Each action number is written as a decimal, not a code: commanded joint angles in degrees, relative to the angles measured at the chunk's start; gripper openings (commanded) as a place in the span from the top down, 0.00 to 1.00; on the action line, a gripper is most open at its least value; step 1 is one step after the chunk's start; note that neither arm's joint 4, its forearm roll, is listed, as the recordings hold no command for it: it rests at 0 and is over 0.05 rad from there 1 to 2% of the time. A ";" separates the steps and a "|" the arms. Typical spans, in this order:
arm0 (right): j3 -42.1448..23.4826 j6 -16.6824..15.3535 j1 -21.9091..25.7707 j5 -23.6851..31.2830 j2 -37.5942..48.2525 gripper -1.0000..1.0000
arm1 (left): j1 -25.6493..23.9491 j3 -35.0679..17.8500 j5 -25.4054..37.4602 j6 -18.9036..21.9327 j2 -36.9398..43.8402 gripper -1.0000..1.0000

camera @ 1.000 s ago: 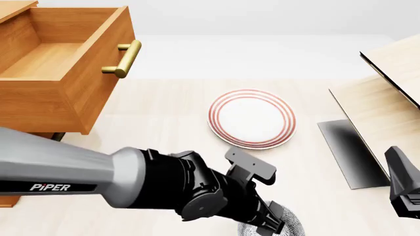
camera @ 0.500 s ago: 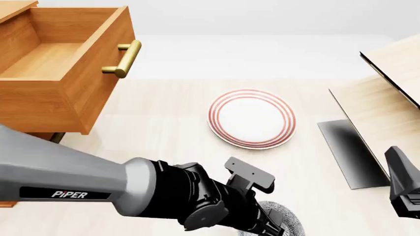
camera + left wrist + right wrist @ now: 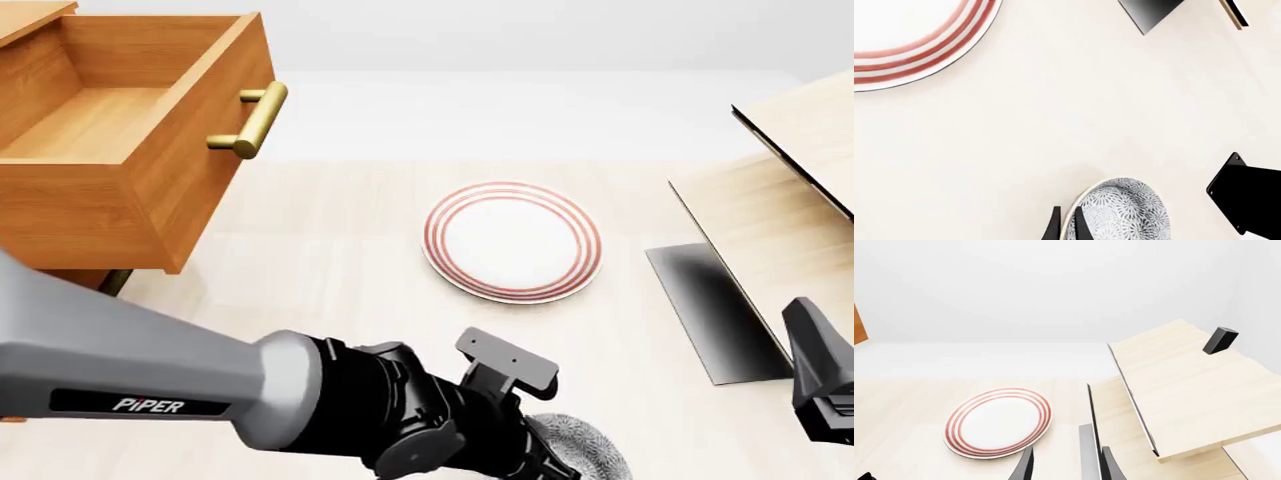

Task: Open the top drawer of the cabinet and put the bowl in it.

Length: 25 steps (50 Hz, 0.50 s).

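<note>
The speckled blue-grey bowl (image 3: 1124,212) sits at the near edge of the table, partly hidden behind my left arm in the front view (image 3: 587,450). My left gripper (image 3: 1067,227) is open at the bowl, not yet shut on its rim. The cabinet (image 3: 54,235) stands at the far left with its top drawer (image 3: 100,120) pulled out, showing a bare light-wood interior and a brass handle (image 3: 254,120). My right gripper (image 3: 1066,467) hangs open with nothing between its fingers, at the right edge near the pale structure.
A flat white plate with red rings (image 3: 511,240) lies mid-table, between the bowl and the drawer. A pale light-wood structure with a black edge (image 3: 787,190) and a dark grey panel (image 3: 707,310) fill the right side. The right arm (image 3: 821,380) stands at the far right edge.
My left arm has sunk lower in the front view and swung a little. More of the bowl now shows at its right. The right arm, plate and drawer have not moved.
</note>
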 commanded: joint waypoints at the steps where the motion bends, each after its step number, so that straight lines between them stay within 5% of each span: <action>1: 0.05 0.06 0.01 0.02 -0.07 0.00 | -0.01 0.80 -0.57 0.06 -1.26 1.00; 25: 0.04 0.00 0.02 0.02 -0.10 0.00 | 3.60 0.75 2.09 2.43 -9.45 1.00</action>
